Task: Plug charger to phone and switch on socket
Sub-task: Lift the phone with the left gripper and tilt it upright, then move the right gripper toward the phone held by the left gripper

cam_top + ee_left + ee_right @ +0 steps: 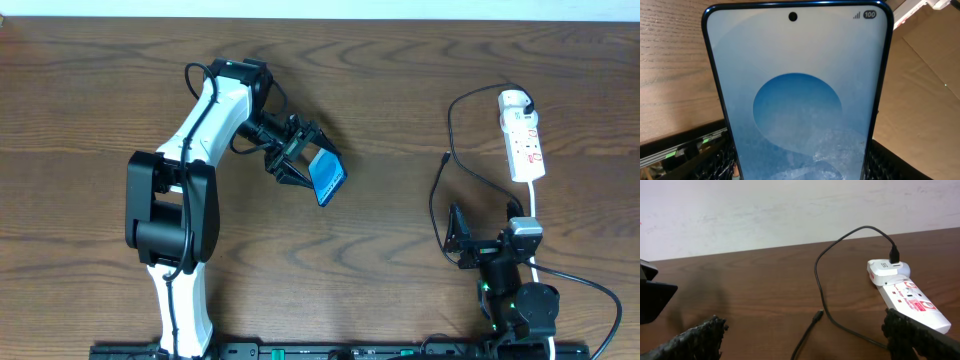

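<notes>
The phone has a bright blue screen and a dark edge, and it hangs tilted above the middle of the table. My left gripper is shut on it. In the left wrist view the phone fills the frame, its lower sides pinched by my left gripper. The charger is a thin black cable whose plug tip lies free on the wood. It runs to the white adapter on the socket. My right gripper stands open just short of the plug tip, with the socket at its right.
A white cord runs from the socket's near end past my right arm. A pale wall rises behind the table's far edge. Brown cardboard shows beyond the phone in the left wrist view.
</notes>
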{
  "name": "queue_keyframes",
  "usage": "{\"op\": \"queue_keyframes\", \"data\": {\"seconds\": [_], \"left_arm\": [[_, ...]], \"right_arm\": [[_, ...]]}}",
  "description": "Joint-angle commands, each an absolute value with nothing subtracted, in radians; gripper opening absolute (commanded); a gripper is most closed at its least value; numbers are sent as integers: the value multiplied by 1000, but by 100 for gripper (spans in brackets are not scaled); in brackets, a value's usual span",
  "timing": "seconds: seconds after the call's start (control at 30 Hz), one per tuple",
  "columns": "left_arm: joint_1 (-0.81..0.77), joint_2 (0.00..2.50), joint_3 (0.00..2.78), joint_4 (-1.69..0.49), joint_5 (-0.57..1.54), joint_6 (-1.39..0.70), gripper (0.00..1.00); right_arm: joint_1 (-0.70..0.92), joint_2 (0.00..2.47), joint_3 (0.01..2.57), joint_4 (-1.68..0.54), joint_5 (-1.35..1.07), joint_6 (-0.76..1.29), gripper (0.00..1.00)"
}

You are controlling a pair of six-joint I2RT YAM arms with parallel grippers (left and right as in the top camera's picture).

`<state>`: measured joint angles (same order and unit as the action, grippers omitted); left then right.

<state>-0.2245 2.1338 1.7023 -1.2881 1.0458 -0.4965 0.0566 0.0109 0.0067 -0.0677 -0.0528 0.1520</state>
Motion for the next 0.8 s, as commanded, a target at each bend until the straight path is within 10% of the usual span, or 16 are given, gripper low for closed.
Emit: {"op": "queue_keyframes", "data": {"seconds": [0.0,0.77], "left_arm": [[-221,2096,1700,-1298,1092,-482,65],[-220,2096,1700,-1285,1093,-479,65]], "right_arm": [[59,7,6,-72,-54,160,99],[60,7,6,-67,-104,683,99]]}}
